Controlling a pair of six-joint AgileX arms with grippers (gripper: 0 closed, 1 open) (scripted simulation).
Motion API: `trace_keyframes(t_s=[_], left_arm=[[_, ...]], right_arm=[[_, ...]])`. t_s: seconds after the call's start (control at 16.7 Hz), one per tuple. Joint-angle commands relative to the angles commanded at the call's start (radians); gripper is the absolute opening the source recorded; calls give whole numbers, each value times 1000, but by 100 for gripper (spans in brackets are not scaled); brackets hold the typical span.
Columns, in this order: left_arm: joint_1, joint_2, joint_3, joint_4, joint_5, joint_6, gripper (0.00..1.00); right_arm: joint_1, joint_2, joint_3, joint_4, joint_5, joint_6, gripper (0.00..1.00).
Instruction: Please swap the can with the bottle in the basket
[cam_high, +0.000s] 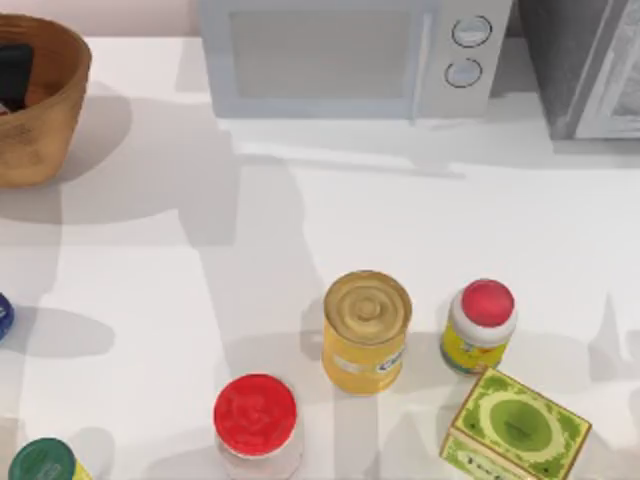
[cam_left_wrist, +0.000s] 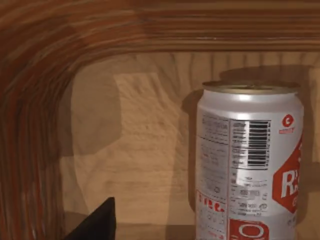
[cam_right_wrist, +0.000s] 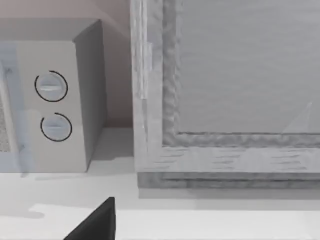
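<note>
The can (cam_high: 366, 330), yellow-labelled with a ribbed gold top, stands upright on the white table at the centre front. The brown wicker basket (cam_high: 45, 120) sits at the far left back. Inside it, the left wrist view shows a drinks can (cam_left_wrist: 247, 165), white with a gold top, a barcode and red label marks, upright on the basket's ribbed floor (cam_left_wrist: 145, 150). My left gripper (cam_high: 12, 72) shows as a dark shape down inside the basket, and a dark part of it (cam_left_wrist: 97, 222) lies beside the drinks can, apart from it. A dark part of my right gripper (cam_right_wrist: 97, 222) hangs over the table near the microwave.
A white microwave (cam_high: 340, 55) and a grey cabinet (cam_high: 590, 65) line the back edge. Near the can stand a red-capped yellow bottle (cam_high: 480, 325), a red-lidded jar (cam_high: 256, 420), a green box (cam_high: 515, 430) and a green-lidded jar (cam_high: 42, 462). A blue object (cam_high: 4, 315) sits at the left edge.
</note>
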Motion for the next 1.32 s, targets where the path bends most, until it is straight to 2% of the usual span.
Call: trace_keyframes(t_s=[0.36, 0.66, 1.32], left_arm=[[-4, 51, -92, 145, 0, -6, 100], [-5, 57, -103, 162, 0, -7, 100], [-5, 57, -103, 162, 0, -7, 17]], right_arm=[[0, 0, 0, 0, 0, 0, 100], [0, 0, 0, 0, 0, 0, 100], [0, 0, 0, 0, 0, 0, 100]])
